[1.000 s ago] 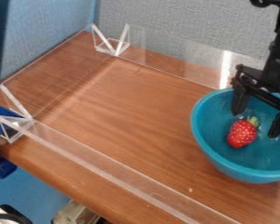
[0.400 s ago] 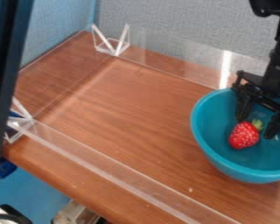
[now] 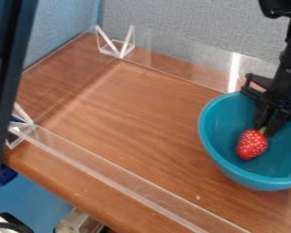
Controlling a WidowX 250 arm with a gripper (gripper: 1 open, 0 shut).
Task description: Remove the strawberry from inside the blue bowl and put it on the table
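The black robot gripper (image 3: 268, 127) is clenching the leafy top of the small, light, probably slippery red strawberry (image 3: 251, 144), which is sitting inside the glossy teal-blue bowl (image 3: 221, 136).

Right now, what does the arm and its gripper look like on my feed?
The arm is black, a slim column coming down from a bulkier black block at the top edge of the view. The gripper is black too, a boxy head ending in thin dark fingers. No cables or markings can be made out at this resolution.
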